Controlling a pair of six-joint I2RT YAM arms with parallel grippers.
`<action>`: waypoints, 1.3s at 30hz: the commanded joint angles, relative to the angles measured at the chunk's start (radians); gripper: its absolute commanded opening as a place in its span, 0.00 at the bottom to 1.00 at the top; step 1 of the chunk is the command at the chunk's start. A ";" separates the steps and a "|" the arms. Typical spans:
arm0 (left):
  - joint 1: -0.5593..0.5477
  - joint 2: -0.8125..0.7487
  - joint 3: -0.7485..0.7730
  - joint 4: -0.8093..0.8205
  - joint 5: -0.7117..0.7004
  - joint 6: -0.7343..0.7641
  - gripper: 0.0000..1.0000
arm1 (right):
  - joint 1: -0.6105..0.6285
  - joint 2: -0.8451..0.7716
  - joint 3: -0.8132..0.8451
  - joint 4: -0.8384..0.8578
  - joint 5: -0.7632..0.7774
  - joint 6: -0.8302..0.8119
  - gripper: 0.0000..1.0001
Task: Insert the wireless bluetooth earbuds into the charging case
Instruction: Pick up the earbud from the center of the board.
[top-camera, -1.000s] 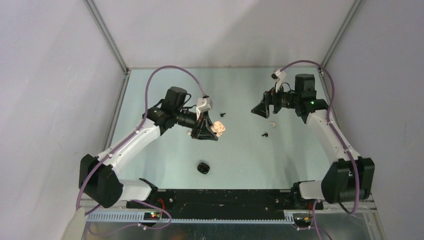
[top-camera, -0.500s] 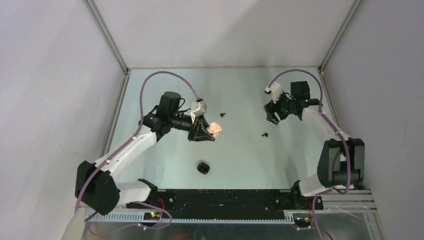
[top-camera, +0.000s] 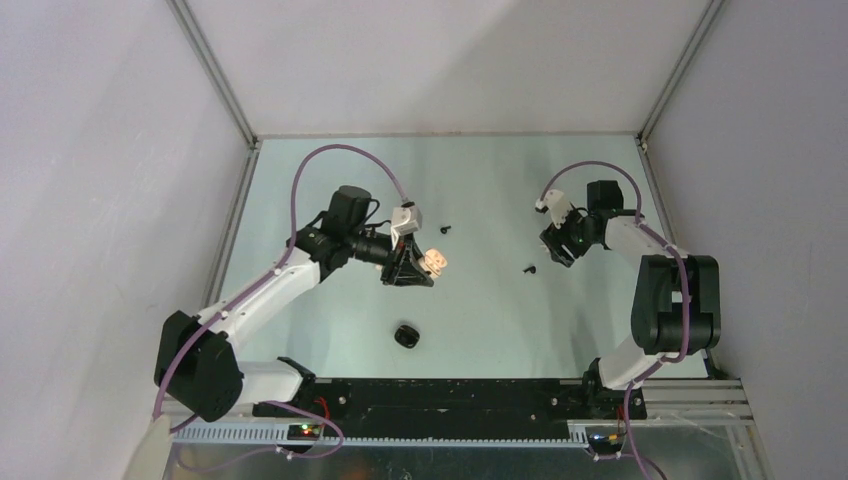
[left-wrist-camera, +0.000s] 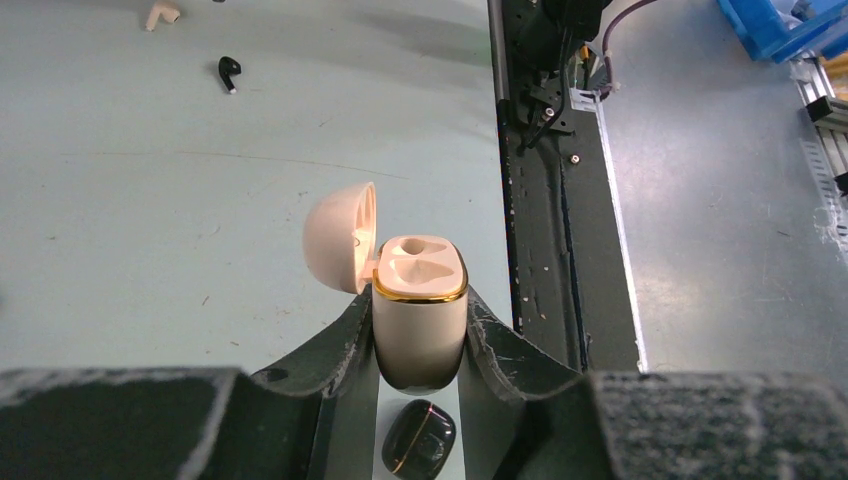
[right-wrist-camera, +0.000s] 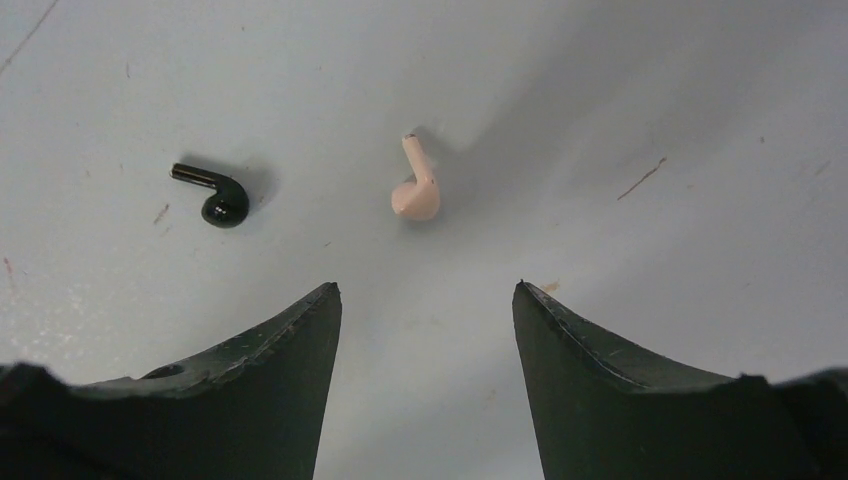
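Grip on the left comes first: your left gripper (left-wrist-camera: 416, 302) is clenched on the cream-white pebble-shaped charging case with the gold rim (left-wrist-camera: 420, 335). It holds the case upright above the pale green table (top-camera: 480, 180), lid hinged open, and both moulded sockets look empty. That arm has hardly shifted in the last second, so the case is ready to receive. Nearer the arm bases, a glossy black pebble-shaped case (top-camera: 406, 336) lies closed on the table. Moving right, one tiny black stemmed earbud (top-camera: 446, 230) sits just beyond the held case, and a second black earbud (right-wrist-camera: 213, 197) lies toward the middle. The real change is on your right. That arm has swung in from the far side, folded its elbow back and dropped low, so the small cream-white stemmed earbud (right-wrist-camera: 417, 185) is now hidden under it in the overhead view. In the wrist view your right gripper (right-wrist-camera: 425, 290) is released, with its jaws spread and nothing between them. The cream-white earbud lies on its side just ahead of the fingertips, in line with the gap but untouched. I judge the reach nearly done and the pick not yet begun; you likely need to advance before closing. I can find only one cream-white earbud.
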 joint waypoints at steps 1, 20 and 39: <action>-0.012 -0.005 0.026 -0.004 -0.014 0.027 0.00 | -0.010 -0.002 -0.002 0.023 -0.051 -0.115 0.68; -0.017 0.011 0.036 -0.031 -0.035 0.047 0.00 | 0.012 0.100 0.005 0.073 -0.103 -0.234 0.56; -0.027 0.032 0.048 -0.042 -0.052 0.054 0.00 | 0.011 0.164 0.004 0.117 -0.110 -0.240 0.32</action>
